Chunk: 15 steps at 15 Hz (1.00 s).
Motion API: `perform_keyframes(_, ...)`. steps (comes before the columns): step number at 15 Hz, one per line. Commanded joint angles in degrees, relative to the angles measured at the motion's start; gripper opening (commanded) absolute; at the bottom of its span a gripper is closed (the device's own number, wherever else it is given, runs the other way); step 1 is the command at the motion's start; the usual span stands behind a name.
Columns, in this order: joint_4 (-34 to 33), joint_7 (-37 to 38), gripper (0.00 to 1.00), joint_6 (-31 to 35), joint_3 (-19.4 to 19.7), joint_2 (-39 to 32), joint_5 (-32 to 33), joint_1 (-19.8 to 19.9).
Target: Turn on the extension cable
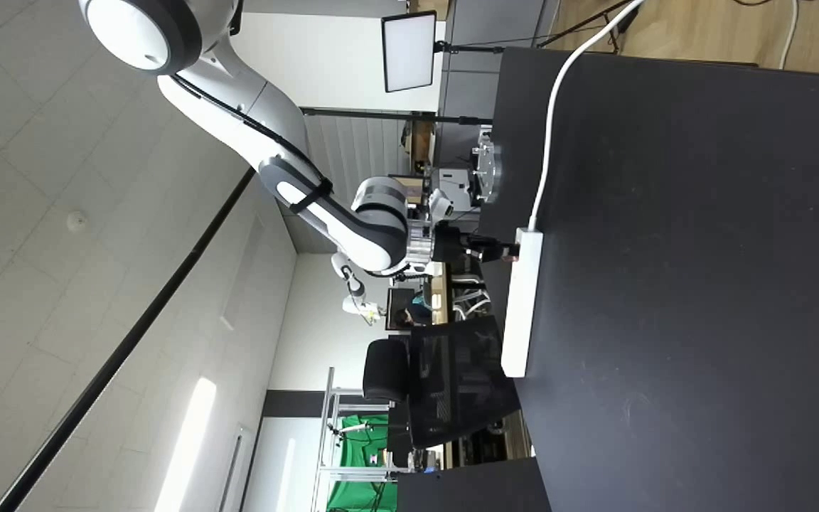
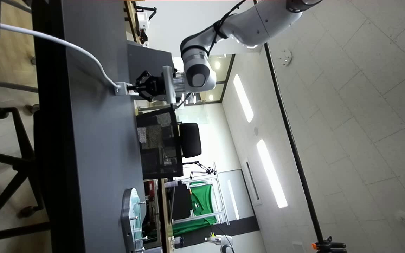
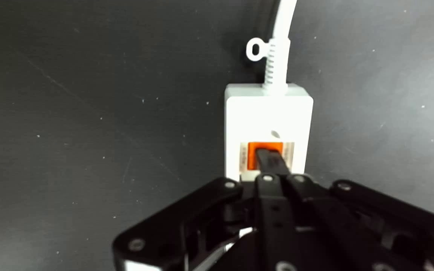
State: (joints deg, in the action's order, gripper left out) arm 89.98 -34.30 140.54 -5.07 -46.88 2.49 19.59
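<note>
One black two-finger gripper point(image 3: 271, 157) at one orange rectangular switch point(image 3: 252, 155)

Your gripper's fingers are together, tips hiding part of the switch; you cannot tell if they press it. The switch sits in one long white plastic power strip point(image 1: 522, 306) on the dark table point(image 1: 701, 284); its single white cord point(image 1: 547, 142) runs out of view.

In both exterior views I have a black mesh chair point(image 1: 445, 384) past an edge of the counter point(image 1: 701, 299), green cloth point(image 2: 204, 195) well beyond, and a pale plate point(image 2: 134, 226) by an edge. In an exterior view, a white panel point(image 1: 409, 52) stands off a corner.
</note>
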Motion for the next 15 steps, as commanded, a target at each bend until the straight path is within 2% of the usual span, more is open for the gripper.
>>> perform_keyframes(1, -8.3, -7.3, 0.00, -8.4, -2.5, -8.9, -5.3, 4.2)
perform_keyframes(9, -24.8, -22.3, 0.00, -29.0, -3.9, -18.4, -17.2, 8.4)
perform_keyframes(15, -36.3, -25.7, 0.00, -52.2, -3.7, -23.7, -22.4, 9.3)
